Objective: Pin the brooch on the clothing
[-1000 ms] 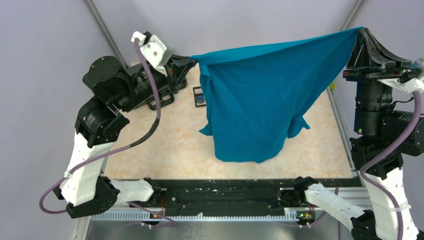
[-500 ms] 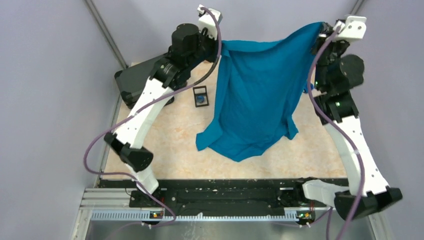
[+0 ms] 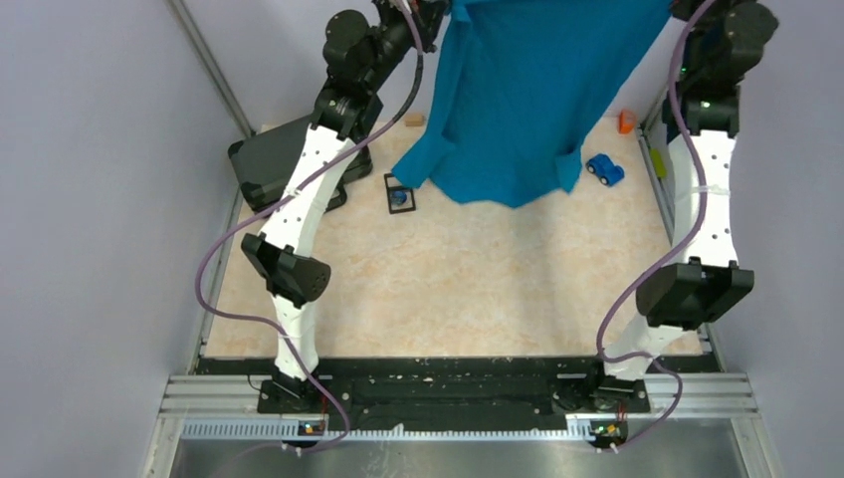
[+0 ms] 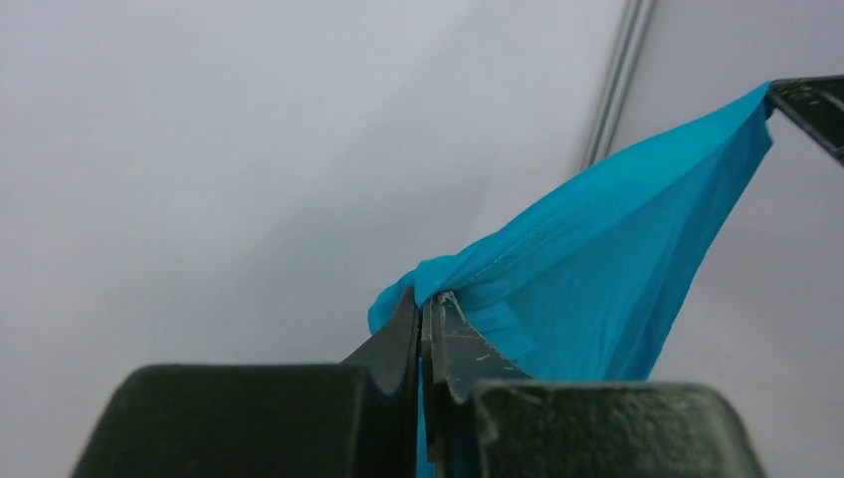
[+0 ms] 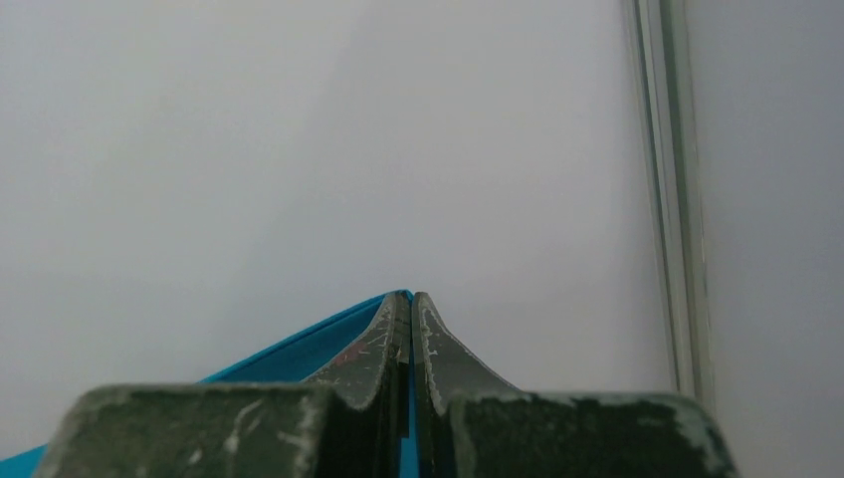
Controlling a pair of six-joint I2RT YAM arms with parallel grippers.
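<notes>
- Beige marbled table (image 3: 468,279), pale grey walls around.
- Teal T-shirt (image 3: 527,90) hangs top centre of the top view, lifted by two corners, its lower hem at or just over the far table.
- Left gripper (image 4: 422,311): jaws pinched tight on a bunched shirt fold.
- Right gripper (image 5: 410,309): jaws closed on a thin shirt edge, little cloth in the bite.
- Brooch (image 3: 399,198): likely the small bluish dot inside the black frame (image 3: 388,196), mid-left, just beside the hanging sleeve.
- Blue toy car (image 3: 604,168) sits right of the hem, dark grey case (image 3: 269,159) at left.
- Step looks like spreading the shirt to lay it flat.
- To do it well: hold both pinches, grippers level and apart, top edge taut, then lower toward the near side without covering frame or car.
- Risk: the right gripper's thin bite slips.
</notes>
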